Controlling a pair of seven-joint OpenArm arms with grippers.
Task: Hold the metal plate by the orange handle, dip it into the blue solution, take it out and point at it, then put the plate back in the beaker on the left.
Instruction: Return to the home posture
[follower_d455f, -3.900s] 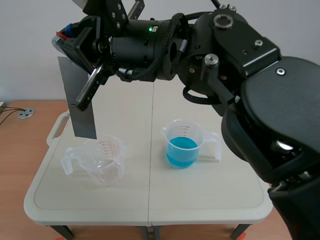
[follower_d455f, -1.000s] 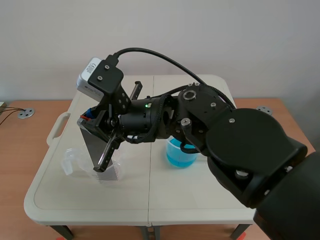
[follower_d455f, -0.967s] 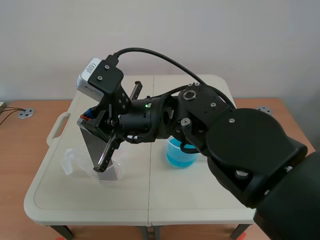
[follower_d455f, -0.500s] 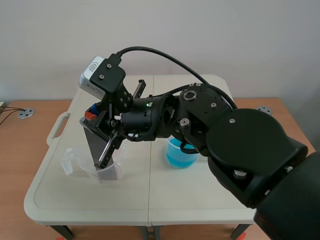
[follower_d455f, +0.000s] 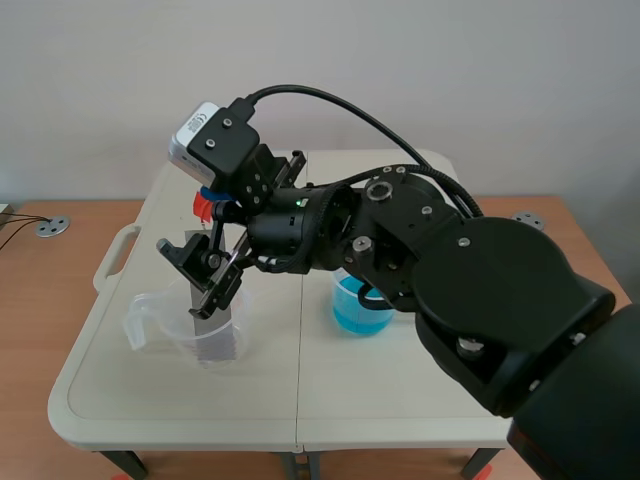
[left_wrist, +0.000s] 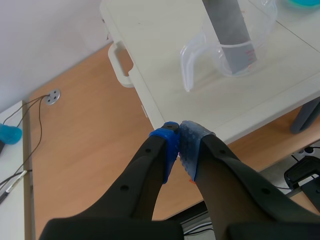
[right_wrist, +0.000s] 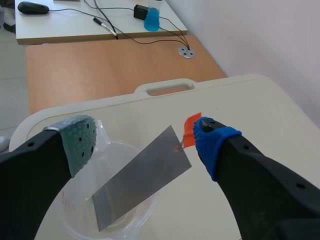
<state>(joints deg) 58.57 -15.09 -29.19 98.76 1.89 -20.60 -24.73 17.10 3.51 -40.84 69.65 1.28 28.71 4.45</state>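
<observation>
Inside left beaker (left_wrist: 215, 52), plate (left_wrist: 229, 25) stands tilted.

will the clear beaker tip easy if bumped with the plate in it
Likely tippy: the beaker looks thin, empty plastic, and the plate leans tall over its rim. Its side handle probably catches a push and spins it.

Bright, even light; soft shadows.

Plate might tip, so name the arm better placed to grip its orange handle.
Right. The right gripper is open astride the metal plate, blue pad beside the orange handle. The left gripper is shut, back by the table edge, beaker well ahead.
</observation>
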